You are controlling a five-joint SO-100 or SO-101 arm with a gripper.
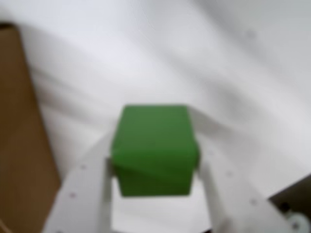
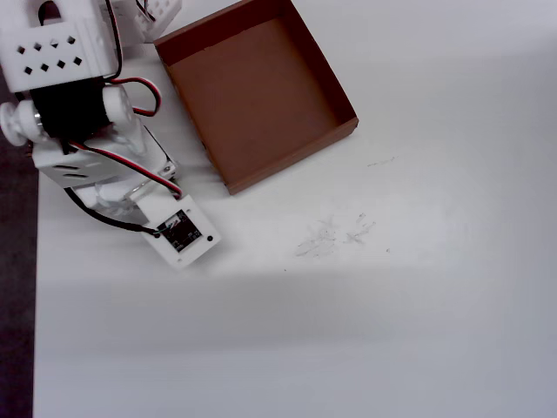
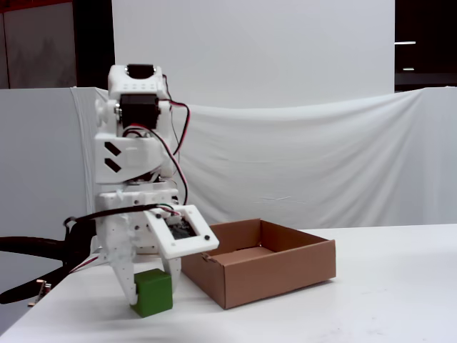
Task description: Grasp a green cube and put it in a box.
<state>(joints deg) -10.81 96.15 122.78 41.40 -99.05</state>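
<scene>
Wrist view is showing the gripper (image 1: 155, 170) clenching the green cube (image 1: 154, 148) between its two white fingers (image 1: 87, 194), with the box (image 1: 22, 145) sitting at the left edge. Fixed view is adding what the wrist camera cannot: the cube (image 3: 153, 292) is resting on the white surface (image 3: 371, 300), just beside the box (image 3: 278, 275) and outside it. Overhead view is hiding the cube under the arm (image 2: 87, 122) but is revealing the brown floor of the box (image 2: 261, 91).
</scene>
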